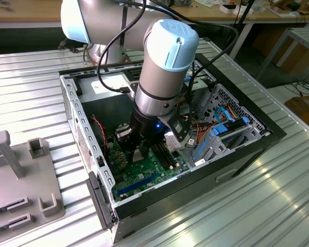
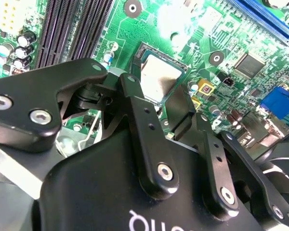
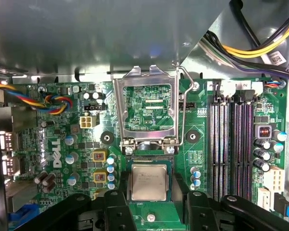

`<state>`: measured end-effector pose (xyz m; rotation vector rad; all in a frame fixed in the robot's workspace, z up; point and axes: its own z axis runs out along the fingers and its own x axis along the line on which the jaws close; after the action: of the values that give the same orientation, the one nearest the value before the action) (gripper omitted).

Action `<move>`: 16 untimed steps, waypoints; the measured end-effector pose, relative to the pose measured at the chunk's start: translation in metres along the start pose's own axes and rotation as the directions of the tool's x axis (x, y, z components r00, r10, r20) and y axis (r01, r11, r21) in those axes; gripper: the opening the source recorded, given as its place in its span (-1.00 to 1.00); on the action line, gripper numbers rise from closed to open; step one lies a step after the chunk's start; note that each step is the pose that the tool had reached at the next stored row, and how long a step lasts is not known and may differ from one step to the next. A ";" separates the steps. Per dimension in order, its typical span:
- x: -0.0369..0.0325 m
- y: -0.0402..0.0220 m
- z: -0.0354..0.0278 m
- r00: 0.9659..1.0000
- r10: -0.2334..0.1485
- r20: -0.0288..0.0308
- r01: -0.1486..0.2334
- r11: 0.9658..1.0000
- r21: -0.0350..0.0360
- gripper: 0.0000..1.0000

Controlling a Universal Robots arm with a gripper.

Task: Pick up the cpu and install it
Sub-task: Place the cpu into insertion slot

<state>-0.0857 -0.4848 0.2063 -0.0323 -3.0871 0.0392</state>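
Arm: the grey robot arm (image 1: 165, 62) reaches down into the open computer case (image 1: 72, 103), which lies on a ribbed metal table (image 1: 247, 206).
Gripper: the gripper (image 3: 158, 204) hangs low over the green motherboard (image 3: 202, 149), right at the socket.
Fingers: in the first wrist view the two black fingers (image 3: 119, 211) stand spread apart, one on each side of the cpu. Whether either one touches the chip's edge cannot be told.
Cpu: the cpu (image 3: 149, 182) lies flat inside the black socket (image 3: 149, 158), silver top facing up, between the fingers.
Flap: the metal flap (image 3: 118, 110) of the socket is swung open and leans away from the chip, with its wire lever (image 3: 183, 110) raised beside it.
Memory slots: long black slots (image 3: 231, 144) run beside the socket.
Wires: a bundle of coloured wires (image 3: 53, 103) crosses the board's far corner.
Stand: a grey plastic stand (image 1: 20, 175) sits on the table at the exterior view's left, well apart from the case.
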 end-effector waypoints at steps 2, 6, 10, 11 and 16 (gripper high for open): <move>0.0000 0.0006 0.0002 1.000 0.010 0.000 -0.010 1.000 -0.001 -0.04; 0.0006 0.0007 0.0005 1.000 0.019 -0.001 -0.019 1.000 -0.001 -0.04; 0.0005 0.0005 0.0008 1.000 0.016 0.000 -0.016 1.000 -0.001 -0.04; 0.0005 0.0002 0.0011 1.000 0.010 0.000 -0.010 1.000 -0.001 -0.04; 0.0008 -0.0002 0.0023 1.000 0.006 0.000 -0.006 1.000 0.000 -0.04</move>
<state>-0.0866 -0.4851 0.2041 -0.0415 -3.0870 0.0388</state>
